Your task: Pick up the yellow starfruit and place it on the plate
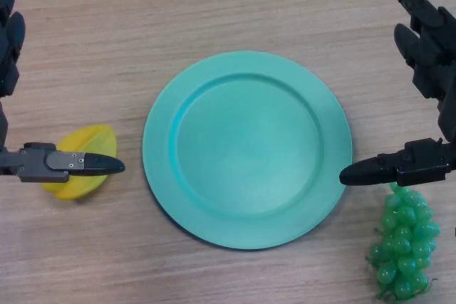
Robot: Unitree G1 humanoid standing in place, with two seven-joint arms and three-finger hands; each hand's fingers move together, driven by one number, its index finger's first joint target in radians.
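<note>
Your left hand (14, 90) has its fingers (11, 33) spread, thumb lying over the yellow starfruit (82, 140) on the surface (214, 5). Your right hand (427, 105) is spread too, beside the plate (246, 149).

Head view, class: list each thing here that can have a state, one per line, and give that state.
Yellow starfruit: on the table, left of the plate, not yet lifted.
Green plate: upright, nothing on it.
Green grapes: on the table, right of the plate.
Left hand: open, over the starfruit.
Right hand: open, holding nothing.
</note>
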